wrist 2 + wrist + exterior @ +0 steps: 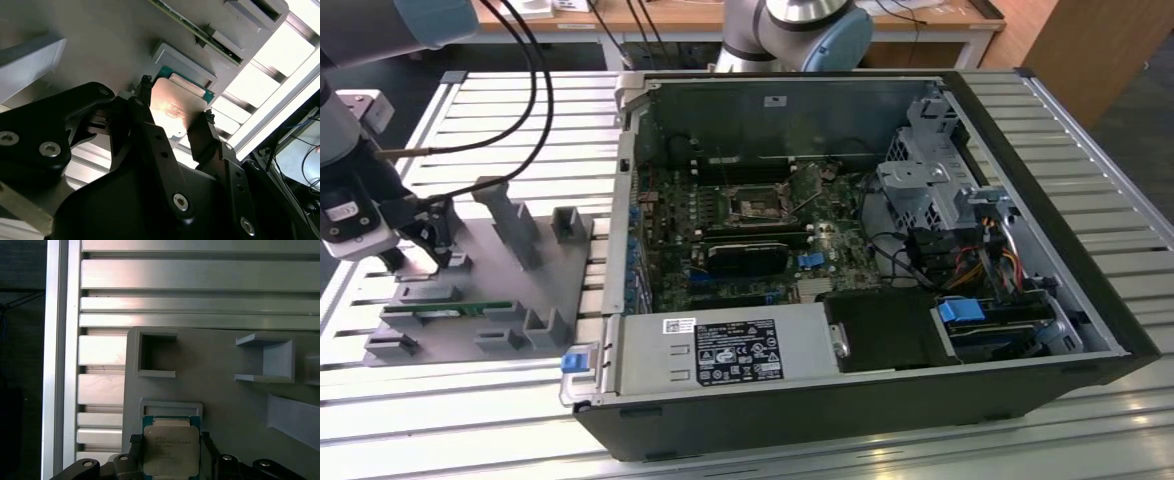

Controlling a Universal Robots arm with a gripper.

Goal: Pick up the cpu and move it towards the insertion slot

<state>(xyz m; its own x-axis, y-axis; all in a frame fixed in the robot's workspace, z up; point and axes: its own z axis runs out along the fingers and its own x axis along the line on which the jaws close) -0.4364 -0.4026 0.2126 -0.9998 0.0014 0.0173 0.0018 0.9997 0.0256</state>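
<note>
while the gripper (176,100) hung over the grey fixture (225,405), its fingers (135,440) gripped two sides of the cpu (170,452), insertion slot (758,207) well apart, inside the computer case (1067,300)

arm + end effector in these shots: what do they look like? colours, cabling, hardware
The arm is a silver-grey tube with a pale blue joint cap. Black cables loop off it. The end effector is mostly black, with chunky jointed links carrying two slim fingers, dotted with silver screw heads.
</note>
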